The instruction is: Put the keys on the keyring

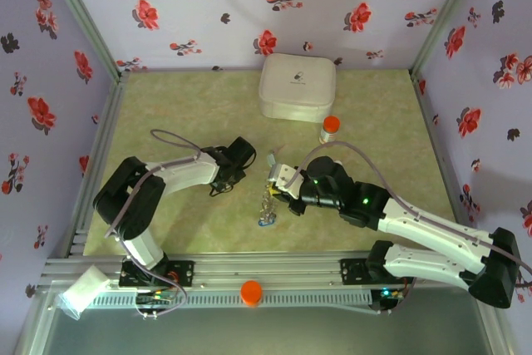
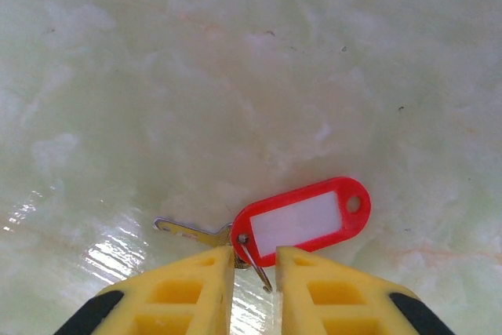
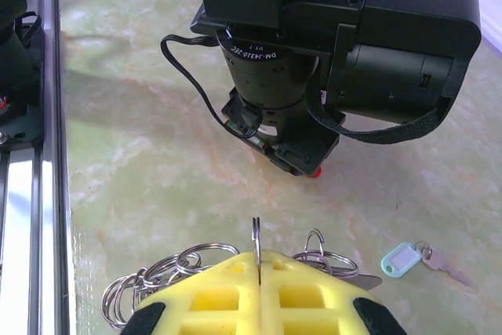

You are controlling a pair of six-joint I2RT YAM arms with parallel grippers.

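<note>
Right tool point(image 3: 257, 258) is seen clenched, its yellow fingers pressed together on the keyring point(image 3: 256, 233), a thin metal hoop held upright and edge-on between the tips. Silvery rings point(image 3: 129, 292) are bunched on either side of those fingers. The right arm is stretched from its base at the near right edge to the middle of the desk point(image 1: 191, 106), with the wrist turned toward the left arm.

The left tool point(image 2: 255, 255) is held low over the desk with its fingers slanted downward and a narrow gap between them. The small split ring point(image 2: 256, 264) of the red key tag point(image 2: 302, 220) is found in that gap, but it cannot be told whether it is pinched or merely straddled. A brass-coloured key point(image 2: 184, 231) is laid flat on the desk, running out from that ring past the left finger. The left arm is folded, with the elbow pushed out to the left and the forearm reached rightward. The two tools are brought near each other but kept apart.

A pale blue tag point(image 3: 401, 259) with its own small key is seen on the desk, just to the right of the clenched fingers in the right wrist view. A white rounded box point(image 1: 297, 87) and an orange-capped bottle point(image 1: 329, 129) are set further back, well apart from both tools.
</note>
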